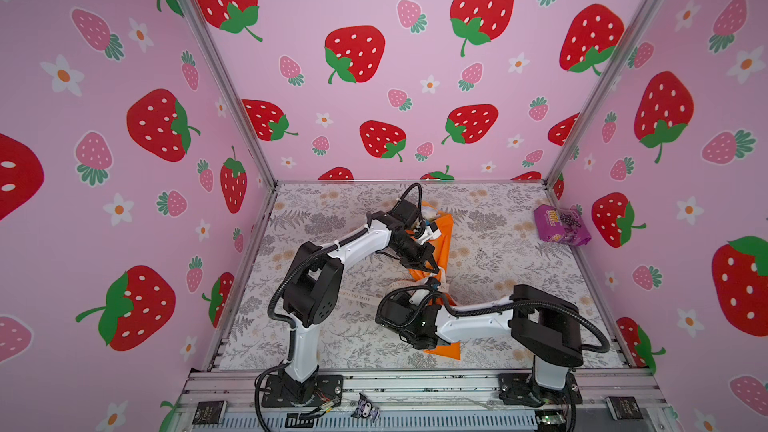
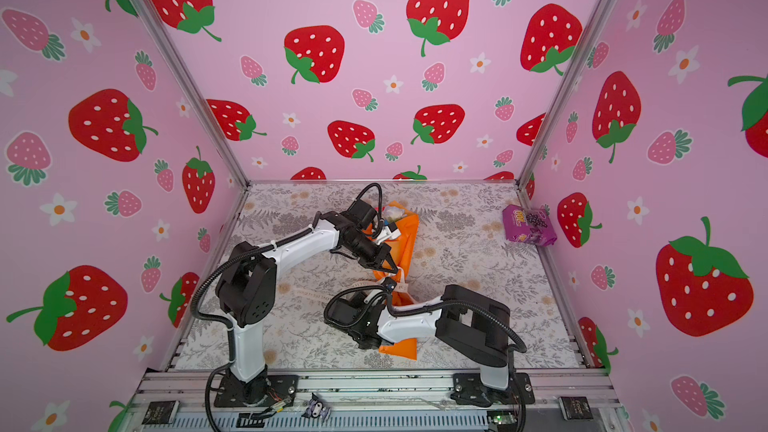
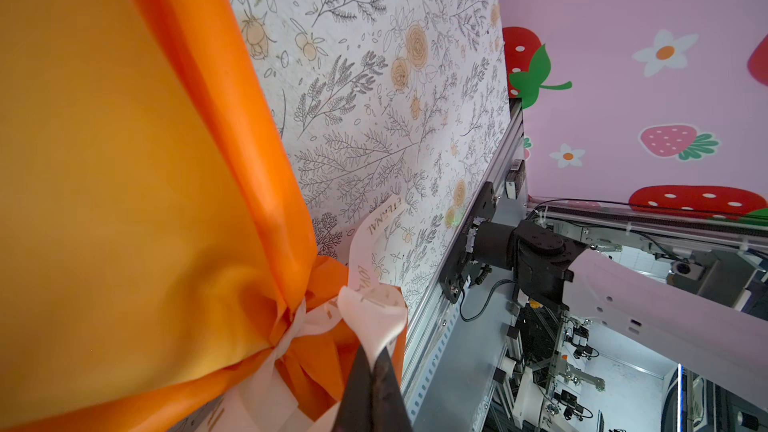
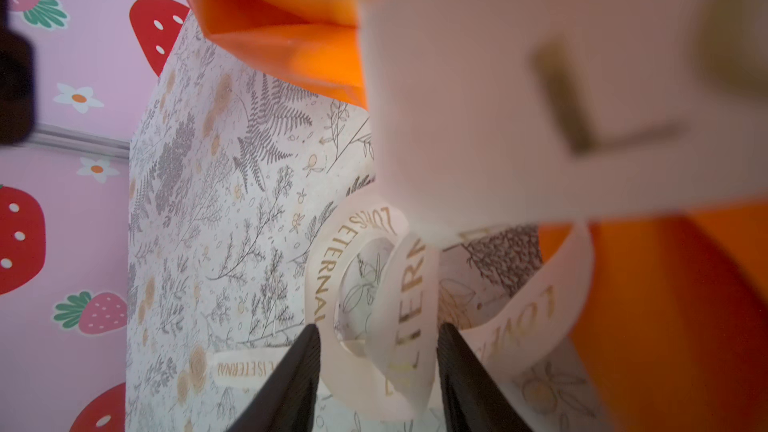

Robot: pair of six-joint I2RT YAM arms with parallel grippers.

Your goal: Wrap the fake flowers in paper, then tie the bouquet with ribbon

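While your left gripper (image 3: 374,376) is clamped on a fold of the cream ribbon (image 3: 372,305) just beside the cinched neck of the bouquet (image 3: 124,201), your right gripper (image 4: 378,351) stands half open with a curl of that ribbon between its jaws. I cannot tell whether either pad touches it. You look to be mid-knot: the ribbon circles the neck, so the next move likely calls for closing the right gripper on its curl and drawing the two ends apart gently, without dragging the bundle. The ribbon is thin, matte and springy, printed with gold lettering, and it holds loose loops. The wrapping paper (image 1: 444,243) is glossy orange, pleated where it is gathered. The bouquet lies flat near the middle of the tabletop (image 1: 498,284), on a leaf-printed cover, its flower end tucked behind the left arm (image 1: 357,243) in both top views.
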